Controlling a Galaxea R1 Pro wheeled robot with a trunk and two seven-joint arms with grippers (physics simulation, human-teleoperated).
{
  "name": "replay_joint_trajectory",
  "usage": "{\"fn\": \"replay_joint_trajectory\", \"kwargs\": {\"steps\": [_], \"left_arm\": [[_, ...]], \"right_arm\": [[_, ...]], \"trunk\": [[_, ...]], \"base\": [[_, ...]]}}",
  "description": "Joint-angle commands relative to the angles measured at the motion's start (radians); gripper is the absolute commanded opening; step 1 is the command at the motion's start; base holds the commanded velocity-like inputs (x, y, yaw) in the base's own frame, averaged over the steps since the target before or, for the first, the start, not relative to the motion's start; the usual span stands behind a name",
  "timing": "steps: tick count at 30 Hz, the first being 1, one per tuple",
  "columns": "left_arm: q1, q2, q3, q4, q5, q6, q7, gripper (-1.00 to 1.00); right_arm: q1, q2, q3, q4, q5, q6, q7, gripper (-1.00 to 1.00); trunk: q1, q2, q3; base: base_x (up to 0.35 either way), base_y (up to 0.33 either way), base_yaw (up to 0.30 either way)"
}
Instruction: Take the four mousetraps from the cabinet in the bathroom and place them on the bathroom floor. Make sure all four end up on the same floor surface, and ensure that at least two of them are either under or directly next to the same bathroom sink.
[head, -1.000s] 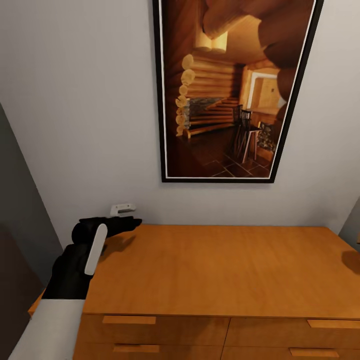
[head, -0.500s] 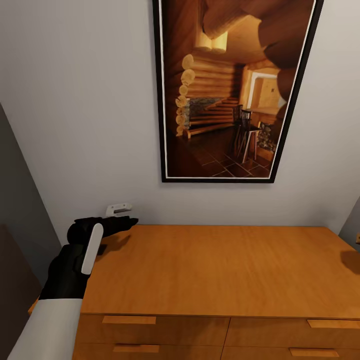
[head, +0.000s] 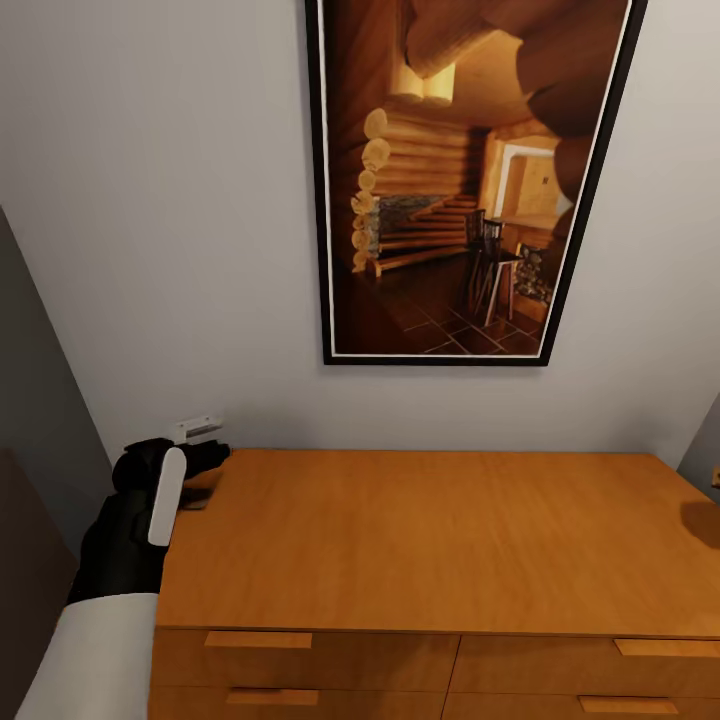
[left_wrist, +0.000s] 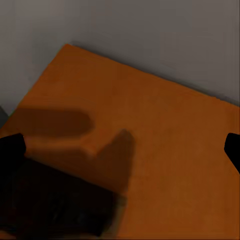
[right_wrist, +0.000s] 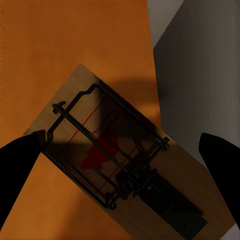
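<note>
One mousetrap (right_wrist: 100, 150), a tan board with dark wire and a red spot, lies at the edge of the cabinet top (right_wrist: 60, 50); one end reaches past that edge. My right gripper (right_wrist: 120, 147) hangs over it, open, a dark fingertip on either side. One fingertip (right_wrist: 20, 155) is close to a corner of the board; the other stands apart from it. My left gripper (head: 205, 455) is at the back left corner of the orange-brown cabinet (head: 430, 540). It is open, with a dark mousetrap on the wood (left_wrist: 140, 115) below it, by the left fingertip.
A large framed picture (head: 465, 180) hangs on the grey wall behind the cabinet. Drawers with flat pulls (head: 258, 640) run along the cabinet front. A dark shadow (head: 705, 520) falls on the far right of the top. A grey wall (head: 40, 400) closes the left side.
My left arm has shifted slightly to the left, still at the back left corner of the cabinet top. The camera and the cabinet have stayed put.
</note>
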Motion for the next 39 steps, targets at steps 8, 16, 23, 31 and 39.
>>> {"fn": "replay_joint_trajectory", "kwargs": {"steps": [8,16,23,31,39], "left_arm": [[-0.001,-0.089,0.042,0.001,0.024,0.003,0.242,1.00],[-0.001,-0.132,0.045,0.002,0.028,0.003,0.356,1.00],[-0.001,-0.139,0.047,0.011,0.083,0.003,0.381,1.00],[-0.001,-0.138,0.062,0.012,0.141,-0.002,0.434,1.00],[-0.001,-0.135,0.066,0.009,0.260,-0.005,0.552,1.00]], "right_arm": [[-0.002,0.000,0.003,0.000,0.010,0.001,0.009,-1.00],[-0.002,0.000,0.003,0.000,0.010,-0.008,0.009,-1.00],[-0.002,0.002,0.003,0.000,0.010,-0.012,0.009,-1.00],[-0.002,0.001,0.003,0.001,0.011,-0.014,0.009,-1.00],[-0.002,0.003,0.003,0.001,0.011,-0.014,0.009,-1.00]], "trunk": [[0.000,-0.001,-0.001],[0.000,-0.001,-0.001],[0.000,-0.001,-0.001],[0.000,-0.001,-0.001],[0.000,-0.001,-0.001]], "base": [[0.000,0.000,0.000],[0.000,0.000,0.000],[0.000,0.000,0.000],[0.000,0.000,0.000],[0.000,0.000,0.000]]}}
